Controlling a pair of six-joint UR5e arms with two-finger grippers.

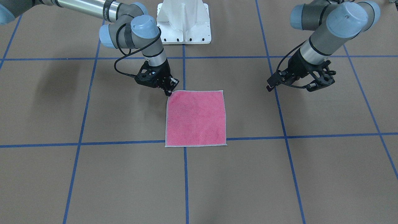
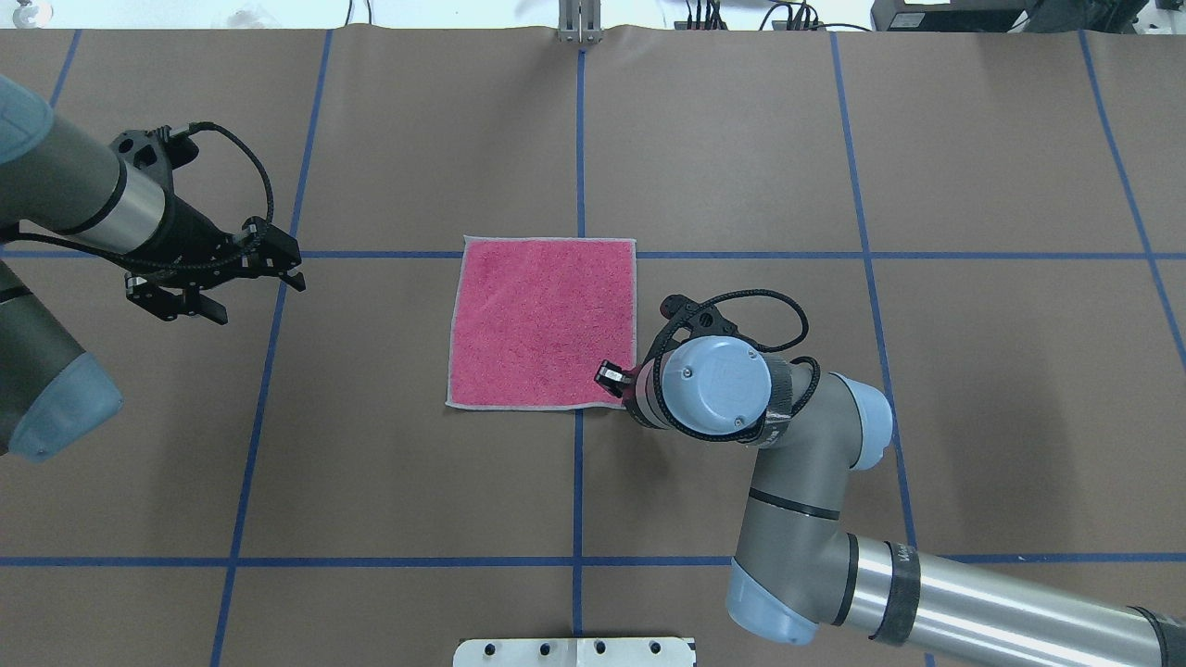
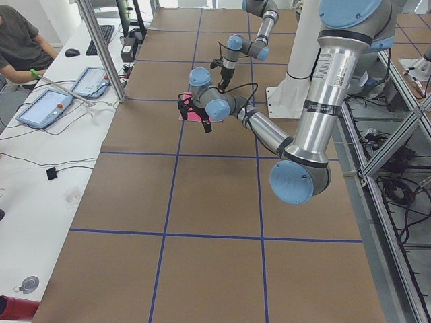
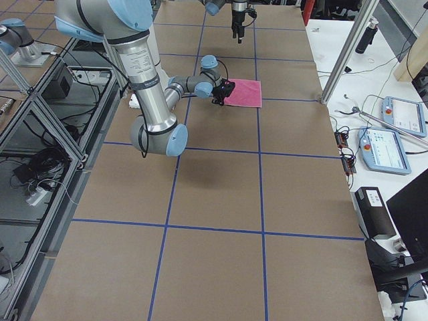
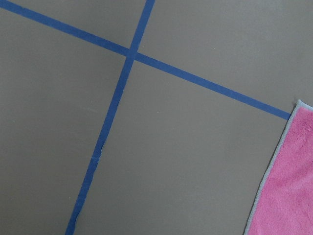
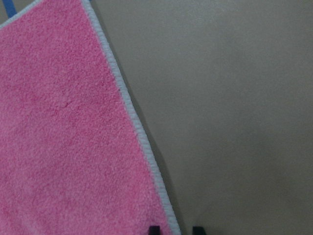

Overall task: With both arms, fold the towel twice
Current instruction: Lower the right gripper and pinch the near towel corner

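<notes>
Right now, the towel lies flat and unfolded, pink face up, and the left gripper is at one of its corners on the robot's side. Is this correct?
Not quite. The towel does lie flat and unfolded, pink face up, but the right gripper is at that corner, not the left. The overhead exterior view shows it: the left gripper hangs well off to the side, apart from the towel.

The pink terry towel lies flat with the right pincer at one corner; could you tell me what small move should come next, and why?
Probably shut the right pincer on the light grey hem of the small square pink terry towel: its fingertips straddle that edge at a near corner, apart, and the towel lies flat, unfolded.
</notes>
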